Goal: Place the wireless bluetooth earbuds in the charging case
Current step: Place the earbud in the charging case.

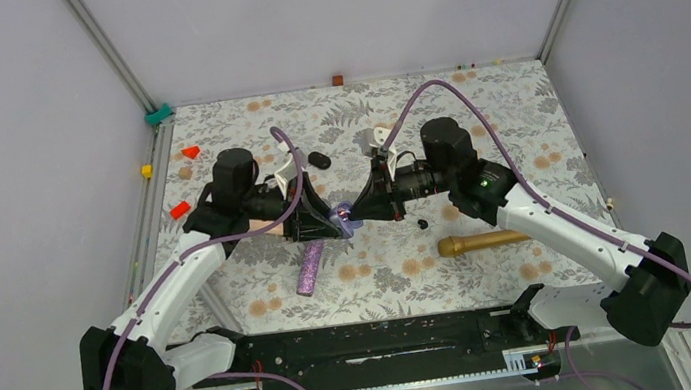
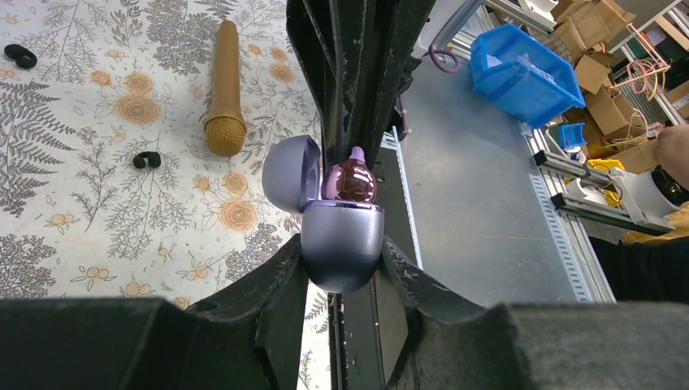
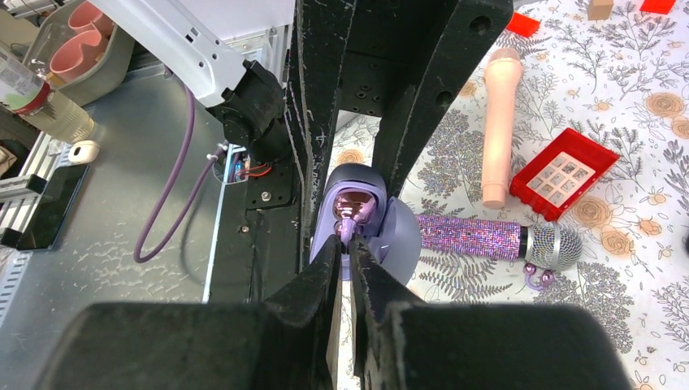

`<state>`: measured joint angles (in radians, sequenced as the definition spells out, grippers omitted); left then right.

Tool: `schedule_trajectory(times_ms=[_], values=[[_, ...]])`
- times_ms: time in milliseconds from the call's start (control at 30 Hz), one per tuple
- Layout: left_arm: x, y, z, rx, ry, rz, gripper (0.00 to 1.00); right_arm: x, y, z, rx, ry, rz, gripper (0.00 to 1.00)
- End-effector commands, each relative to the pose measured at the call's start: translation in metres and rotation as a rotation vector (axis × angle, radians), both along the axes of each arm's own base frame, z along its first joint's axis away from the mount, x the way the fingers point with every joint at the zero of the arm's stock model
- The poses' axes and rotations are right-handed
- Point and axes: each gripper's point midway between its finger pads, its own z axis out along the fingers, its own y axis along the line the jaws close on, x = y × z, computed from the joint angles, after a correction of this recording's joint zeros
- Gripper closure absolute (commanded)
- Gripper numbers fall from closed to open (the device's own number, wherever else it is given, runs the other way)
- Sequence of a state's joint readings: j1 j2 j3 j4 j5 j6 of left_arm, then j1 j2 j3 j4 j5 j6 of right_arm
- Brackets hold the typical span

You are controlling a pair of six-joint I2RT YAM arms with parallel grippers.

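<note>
As the left gripper [image 2: 341, 250] clamps the open lilac charging case [image 2: 344, 231], the right gripper [image 3: 348, 247] pinches one glossy plum earbud [image 2: 350, 181], seemingly nearly seated, at the case's twelve o'clock, the other yet to go.

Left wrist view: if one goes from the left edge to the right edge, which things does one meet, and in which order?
black oval thing → small black piece → gold microphone → charging case, open → blue bin
</note>
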<state>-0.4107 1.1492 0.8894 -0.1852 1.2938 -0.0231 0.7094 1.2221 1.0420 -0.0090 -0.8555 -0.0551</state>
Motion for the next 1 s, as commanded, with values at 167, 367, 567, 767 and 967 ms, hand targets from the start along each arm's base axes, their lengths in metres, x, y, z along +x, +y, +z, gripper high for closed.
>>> schedule_trajectory(times_ms=[167,367,567,767,967], values=[[-0.004,0.000,0.009,-0.037,-0.070,-0.028,1.00,-0.010,0.002,0.003,0.006,-0.019,0.059,0.92],[-0.008,0.000,0.009,-0.048,-0.089,-0.050,1.00,-0.004,0.005,0.001,-0.001,-0.012,0.035,0.86],[-0.009,0.001,0.009,-0.050,-0.092,-0.053,1.00,-0.002,0.006,0.000,-0.002,0.001,0.019,0.82],[-0.009,0.001,0.010,-0.052,-0.095,-0.053,1.00,0.001,0.006,0.000,-0.005,0.001,0.005,0.76],[-0.010,0.001,0.012,-0.056,-0.099,-0.058,1.00,-0.005,0.005,0.009,0.003,0.001,0.028,0.64]])
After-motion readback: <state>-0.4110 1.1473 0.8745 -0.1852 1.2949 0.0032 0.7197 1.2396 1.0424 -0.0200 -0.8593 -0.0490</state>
